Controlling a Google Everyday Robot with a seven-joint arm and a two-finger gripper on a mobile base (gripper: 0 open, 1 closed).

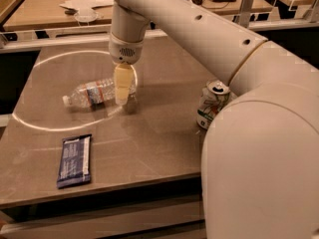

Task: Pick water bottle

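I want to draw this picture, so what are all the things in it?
water bottle: one, clear with white cap, lying on its side, table's left middle
soda can: one, white-green, upright, table's right side
snack bar: one, dark blue wrapper, flat near the front left edge
table: one, grey-brown
papers: a few, white, on the desk behind
arm: one, white, reaching from the right
claw: one, pale yellow, at the bottle's right end
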